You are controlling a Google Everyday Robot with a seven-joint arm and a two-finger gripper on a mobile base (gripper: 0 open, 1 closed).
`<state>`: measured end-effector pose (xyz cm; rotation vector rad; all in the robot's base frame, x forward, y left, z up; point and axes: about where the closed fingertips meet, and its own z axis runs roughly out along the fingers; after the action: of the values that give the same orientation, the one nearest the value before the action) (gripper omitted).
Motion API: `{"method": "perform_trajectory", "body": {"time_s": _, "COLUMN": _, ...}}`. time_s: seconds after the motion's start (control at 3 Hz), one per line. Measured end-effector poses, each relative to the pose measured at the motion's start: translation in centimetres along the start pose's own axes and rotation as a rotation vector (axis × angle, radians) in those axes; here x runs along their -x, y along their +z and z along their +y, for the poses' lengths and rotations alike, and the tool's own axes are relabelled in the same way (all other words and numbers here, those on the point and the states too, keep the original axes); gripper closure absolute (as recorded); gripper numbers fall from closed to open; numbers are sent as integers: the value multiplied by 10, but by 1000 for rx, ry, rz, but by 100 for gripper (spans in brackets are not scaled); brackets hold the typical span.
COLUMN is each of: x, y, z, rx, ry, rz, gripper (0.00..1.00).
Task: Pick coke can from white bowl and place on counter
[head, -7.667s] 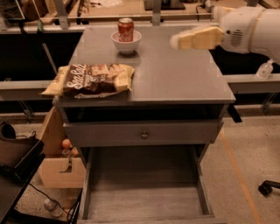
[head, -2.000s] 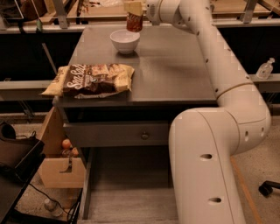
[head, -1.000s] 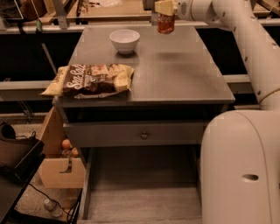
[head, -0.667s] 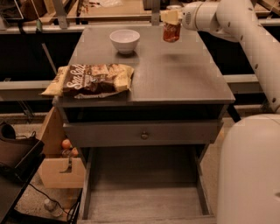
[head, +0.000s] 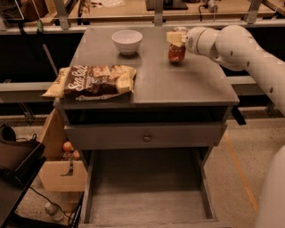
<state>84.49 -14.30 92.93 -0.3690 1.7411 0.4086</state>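
Note:
The red coke can (head: 177, 51) stands upright at the back right of the grey counter (head: 178, 82), its base at or just above the surface. My gripper (head: 176, 38) reaches in from the right and is shut on the can's upper part. The white bowl (head: 127, 41) sits empty at the back middle of the counter, well to the left of the can.
A brown chip bag (head: 91, 81) lies on the counter's front left corner. The round-knobbed drawer (head: 146, 138) is below the top, with an open lower drawer (head: 144, 205) beneath. A pale wooden bench (head: 133, 9) runs behind the counter. My white arm (head: 249, 53) fills the right side.
My gripper lifted the coke can out of the white bowl, carried it to the right, and lowered it to the counter. The bowl stayed in place and is empty.

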Motion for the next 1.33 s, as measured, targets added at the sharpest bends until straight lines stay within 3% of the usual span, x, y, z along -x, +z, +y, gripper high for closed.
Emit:
{"method": "perform_trajectory", "body": {"time_s": 0.33, "x": -31, "y": -5, "z": 1, "rx": -44, "ry": 7, "rz": 23, "gripper": 100}}
{"method": "perform_trajectory", "body": {"time_s": 0.67, "x": -33, "y": -6, "z": 2, "rx": -51, "ry": 8, "rz": 26, "gripper": 86}}
{"method": "perform_trajectory", "body": {"time_s": 1.33, "x": -30, "y": -6, "z": 2, "rx": -51, "ry": 8, "rz": 27, "gripper": 38}}
